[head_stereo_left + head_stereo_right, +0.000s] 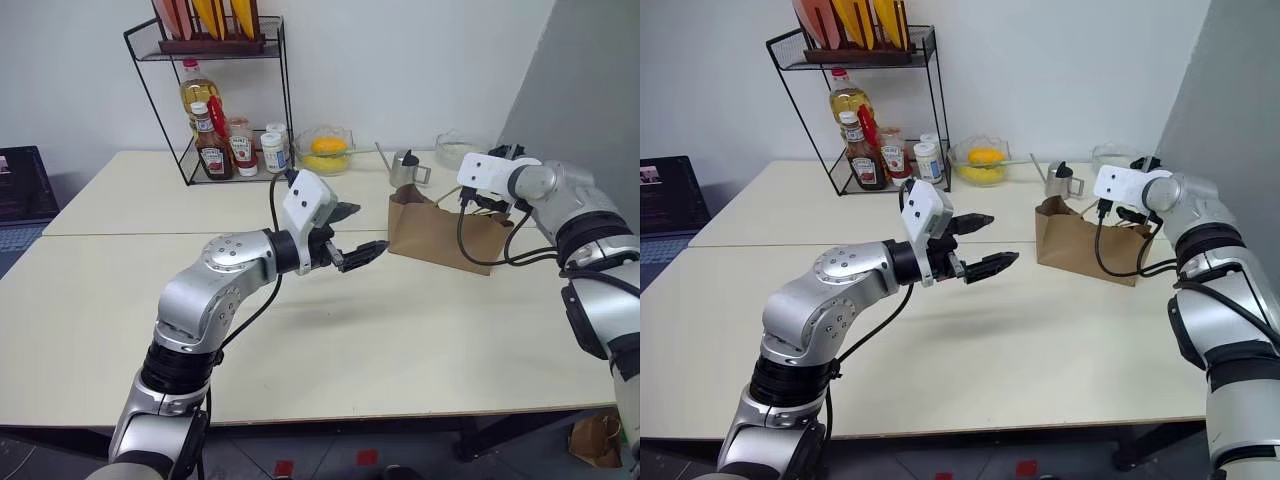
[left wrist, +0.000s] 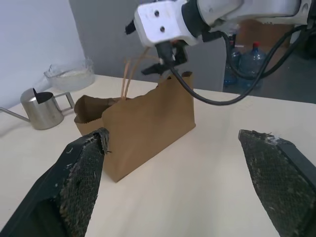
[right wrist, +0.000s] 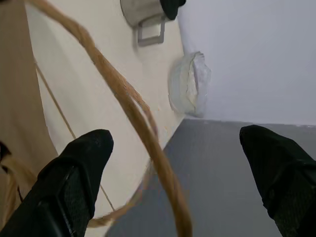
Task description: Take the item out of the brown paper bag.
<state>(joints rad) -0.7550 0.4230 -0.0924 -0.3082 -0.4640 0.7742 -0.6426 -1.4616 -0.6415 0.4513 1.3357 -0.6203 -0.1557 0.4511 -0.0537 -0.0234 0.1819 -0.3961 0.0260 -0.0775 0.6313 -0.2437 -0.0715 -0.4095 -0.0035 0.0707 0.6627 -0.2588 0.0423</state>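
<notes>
While the brown paper bag [image 1: 437,232] stands upright on the table [image 1: 400,340], I have the right gripper [image 2: 165,63] poised just above its rim, fingers spread wide, with a looped cord handle [image 3: 133,113] running between them. My left gripper [image 1: 352,236] hangs beside the bag, on the side away from the right arm, aimed at it with its fingers [image 2: 81,177] equally wide and holding nothing. The item I cannot see. A small steel pitcher [image 1: 405,168] sits just behind the bag.
</notes>
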